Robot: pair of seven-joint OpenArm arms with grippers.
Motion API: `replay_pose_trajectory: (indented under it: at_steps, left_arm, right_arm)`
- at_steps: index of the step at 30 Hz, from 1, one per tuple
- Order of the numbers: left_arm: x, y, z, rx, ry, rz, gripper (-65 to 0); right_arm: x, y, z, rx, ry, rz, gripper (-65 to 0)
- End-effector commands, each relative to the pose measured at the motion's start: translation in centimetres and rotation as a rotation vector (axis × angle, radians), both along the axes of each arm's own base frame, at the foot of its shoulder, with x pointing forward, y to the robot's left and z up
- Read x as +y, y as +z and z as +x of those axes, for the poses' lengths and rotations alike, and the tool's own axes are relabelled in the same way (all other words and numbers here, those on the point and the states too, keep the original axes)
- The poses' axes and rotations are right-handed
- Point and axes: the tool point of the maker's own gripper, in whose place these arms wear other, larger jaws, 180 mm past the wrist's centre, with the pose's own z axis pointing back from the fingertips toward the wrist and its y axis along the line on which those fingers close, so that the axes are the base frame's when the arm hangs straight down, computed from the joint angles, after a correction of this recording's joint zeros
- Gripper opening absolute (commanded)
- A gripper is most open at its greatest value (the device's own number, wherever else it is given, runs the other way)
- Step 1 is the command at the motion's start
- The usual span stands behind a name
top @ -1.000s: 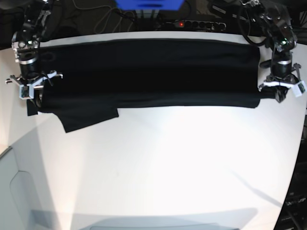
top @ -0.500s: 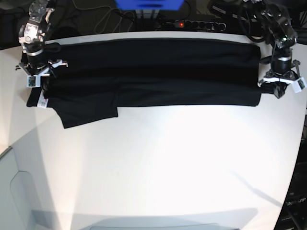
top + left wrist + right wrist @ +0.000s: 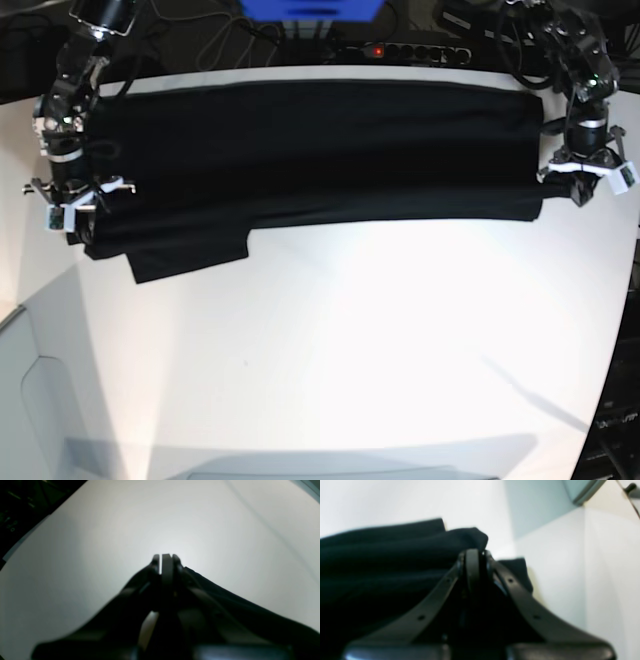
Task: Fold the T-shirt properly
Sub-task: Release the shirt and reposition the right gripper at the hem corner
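Observation:
The black T-shirt [image 3: 320, 150] lies as a long folded band across the far side of the white table [image 3: 350, 340], with a sleeve [image 3: 190, 250] sticking out toward the front at its left end. No print or label shows. My left gripper [image 3: 580, 197] is at the band's right end; in the left wrist view the left gripper [image 3: 166, 556] is shut with the shirt's edge [image 3: 250, 615] running from it. My right gripper [image 3: 72, 225] is at the band's left end; in the right wrist view the right gripper [image 3: 473, 552] is shut in bunched black cloth [image 3: 382, 562].
A power strip [image 3: 400, 50] with a red light and a blue object [image 3: 310, 8] sit behind the table's far edge, among cables. A grey panel [image 3: 20, 400] borders the table at the front left. The table's right edge runs close to my left arm.
My right gripper moved toward the back, then forward again, shifting the shirt's left end and sleeve with it. My left gripper has barely moved.

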Motion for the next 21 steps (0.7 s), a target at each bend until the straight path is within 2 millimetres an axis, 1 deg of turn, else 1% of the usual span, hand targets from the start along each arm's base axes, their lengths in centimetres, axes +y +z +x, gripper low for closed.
replay_pose_trajectory:
  at_steps: [1,5,10,11,13,15,18,20,21]
  left_arm:
    - [0.5,1.5,0.5,-0.046,0.004,0.033,-65.0]
    - [0.5,1.5,0.4,-0.044,0.004,0.033,-65.0]
    - [0.5,1.5,0.5,-0.046,0.004,0.033,-65.0]
    - [0.5,1.4,0.5,-0.045,0.005,0.031,-65.0]
    - [-0.2,0.9,0.8,-0.038,-0.013,0.018,-65.0]
    - [-0.9,0.2,1.2,-0.029,-0.033,0.004,-65.0]
    - [-1.4,-0.2,1.3,-0.021,-0.046,-0.006,-65.0]
    - [-1.4,-0.3,1.3,-0.018,-0.046,-0.007,-65.0]
    - [-1.4,-0.3,1.3,-0.018,-0.046,-0.007,-65.0]
  right_arm:
    - [-0.6,1.9,1.0,-0.064,-0.003,-0.021,-65.0]
    - [-0.7,1.8,0.7,-0.058,-0.003,-0.025,-65.0]
    - [-0.7,-0.2,-1.8,0.014,-0.002,-0.024,-65.0]
    - [-0.5,-0.6,-2.0,0.025,0.003,-0.022,-65.0]
    - [-0.6,-1.6,-2.7,0.054,0.001,-0.015,-63.9]
    - [-0.6,-2.2,-3.1,0.07,-0.002,-0.008,-57.8]
    - [-0.6,-2.4,-3.8,0.084,-0.001,-0.01,-46.1]
    - [-1.1,-0.9,-3.6,0.045,-0.007,-0.033,-40.7]
    - [-1.5,0.0,-3.6,0.023,-0.018,-0.046,-39.4]
